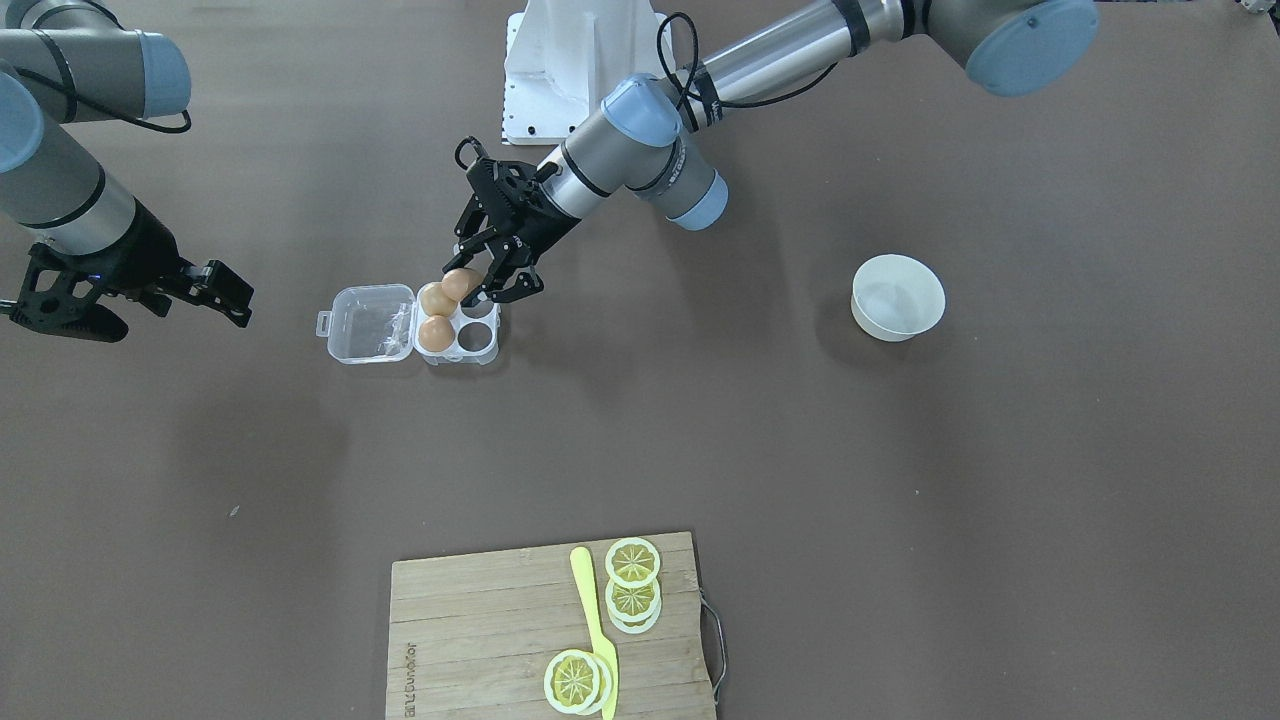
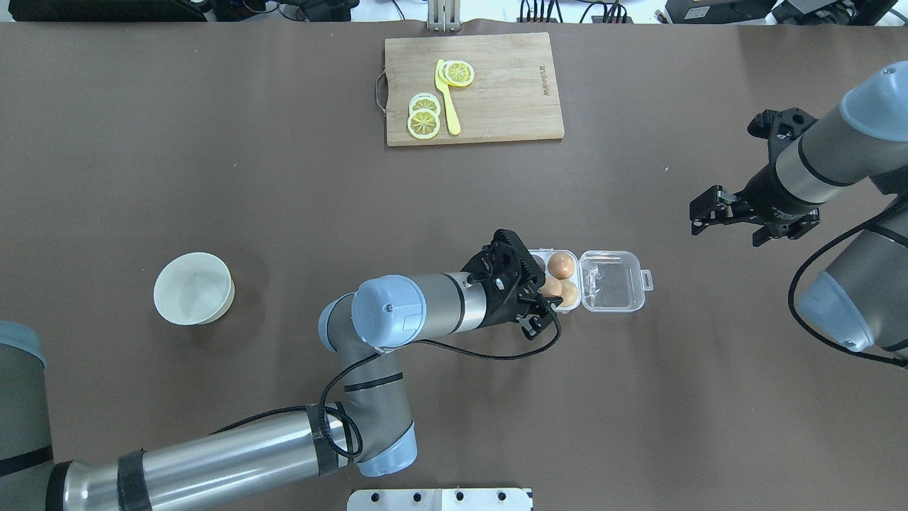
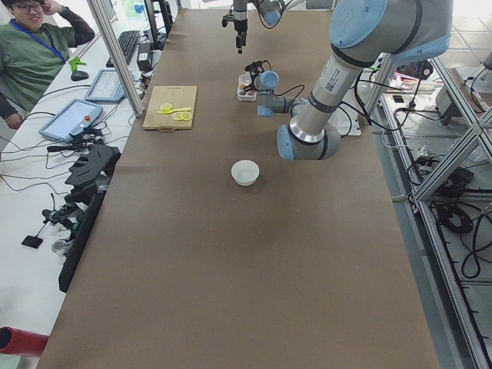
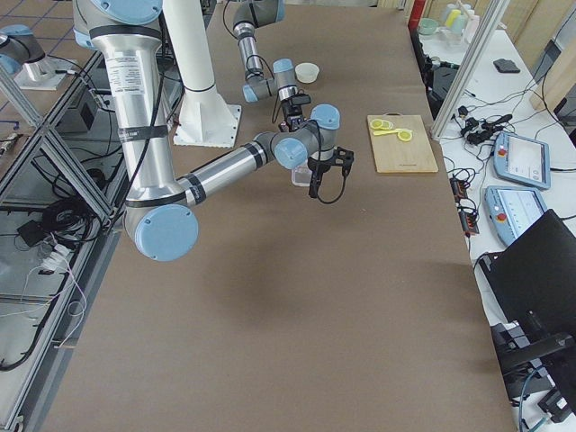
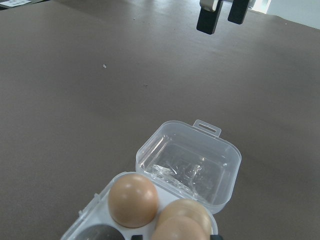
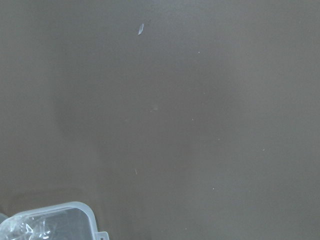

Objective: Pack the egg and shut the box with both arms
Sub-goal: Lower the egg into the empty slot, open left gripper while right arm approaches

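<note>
Light-brown and matte, the egg (image 1: pixel 462 283) we are after sits between the tips of the left claw (image 1: pixel 488 277), whose jaws are opening. Right under that claw lies the box (image 1: pixel 478 325), its lid (image 1: pixel 372 322) lying flat open on the side away from the claw's wrist. Two more eggs (image 1: pixel 435 333) fill the pair of cups next to the lid. The two cups nearest the claw's wrist are unfilled, and the egg we are after is over one of them, tight against a seated neighbour; whether they touch we cannot tell. Beyond the lid, well apart from the left claw, the right claw (image 1: pixel 222 290) hovers above the table (image 1: pixel 700 450), tips aimed toward the box, jaws wide open with nothing between them. Well behind the left claw's wrist stands a white bowl (image 1: pixel 898 297).
</note>
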### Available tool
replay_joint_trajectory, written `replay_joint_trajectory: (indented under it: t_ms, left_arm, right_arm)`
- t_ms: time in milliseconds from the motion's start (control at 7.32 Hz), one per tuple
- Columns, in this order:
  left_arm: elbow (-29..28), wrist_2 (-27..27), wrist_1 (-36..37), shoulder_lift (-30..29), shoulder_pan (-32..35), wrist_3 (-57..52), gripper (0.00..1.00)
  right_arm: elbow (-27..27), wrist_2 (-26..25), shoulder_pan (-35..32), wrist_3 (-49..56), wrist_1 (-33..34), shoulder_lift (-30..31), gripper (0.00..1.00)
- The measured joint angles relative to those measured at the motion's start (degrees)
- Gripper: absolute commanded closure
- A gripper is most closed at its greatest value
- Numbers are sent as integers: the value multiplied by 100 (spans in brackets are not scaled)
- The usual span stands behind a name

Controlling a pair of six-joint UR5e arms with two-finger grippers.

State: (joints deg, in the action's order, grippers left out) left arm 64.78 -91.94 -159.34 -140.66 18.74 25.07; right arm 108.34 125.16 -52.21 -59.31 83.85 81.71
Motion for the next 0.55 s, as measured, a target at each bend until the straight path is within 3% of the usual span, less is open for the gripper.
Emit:
replay_joint_trajectory:
  t_ms: [137, 547]
  left_arm:
    - [7, 0, -6, -7, 0, 7, 4]
    - [44, 1, -23, -34, 21, 74, 3]
  right_arm:
    - [6, 1, 0, 2, 0, -3, 0]
    - [-7, 2, 8, 0, -2, -61, 0]
